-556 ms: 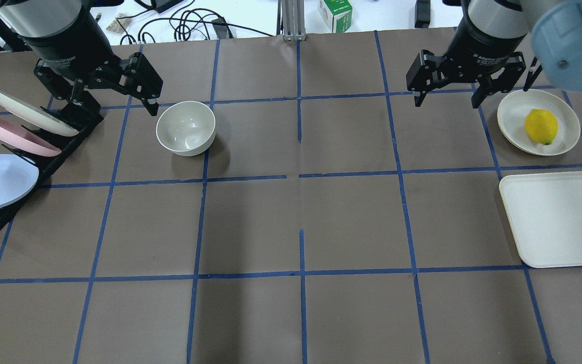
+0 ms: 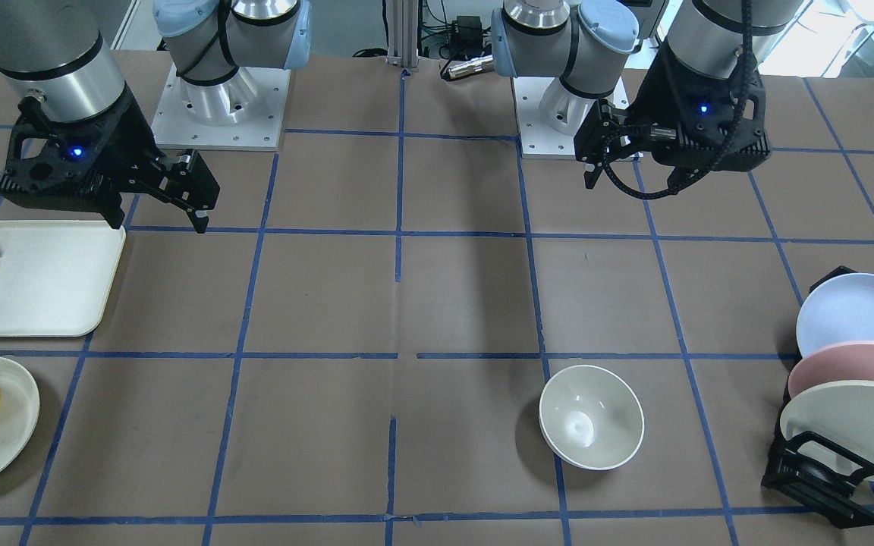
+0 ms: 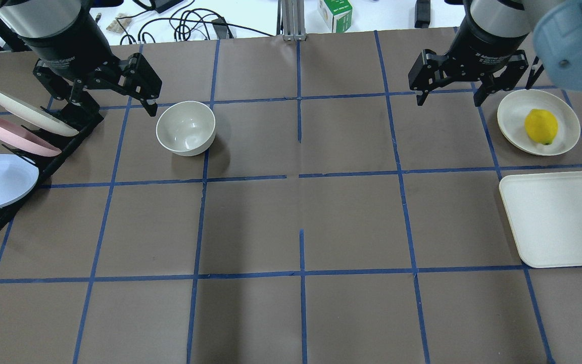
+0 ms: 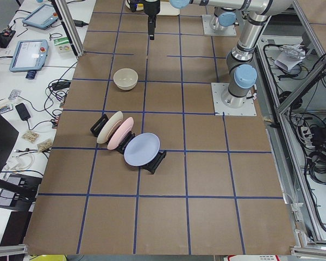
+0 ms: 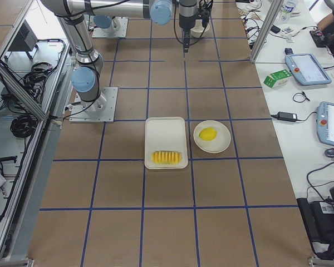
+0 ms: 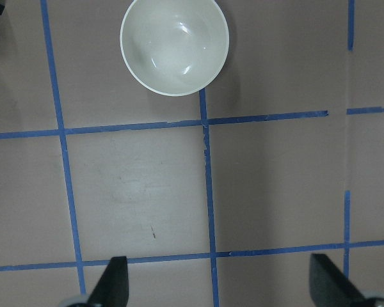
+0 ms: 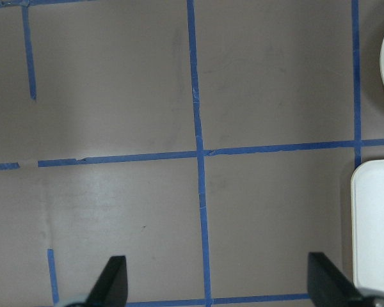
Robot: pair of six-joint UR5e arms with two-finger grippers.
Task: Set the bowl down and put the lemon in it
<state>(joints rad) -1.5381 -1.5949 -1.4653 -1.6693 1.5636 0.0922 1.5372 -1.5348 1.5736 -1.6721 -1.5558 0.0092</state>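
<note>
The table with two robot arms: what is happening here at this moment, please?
Nothing is held right now. The left gripper is open and hangs above the table near the bowl, which stands upright and empty. The right gripper is open too, above the table beside the cream plate where the lemon lies. So the bowl is set down, but the lemon is not yet in it.

The black two-finger right gripper (image 3: 449, 100) has stayed practically still near the flat cream round plate (image 3: 511, 106) holding the bright yellow oval lemon (image 3: 541, 126), while the black two-finger left gripper (image 3: 113, 100) has stayed still near the glossy off-white round bowl (image 3: 186, 127).
</note>
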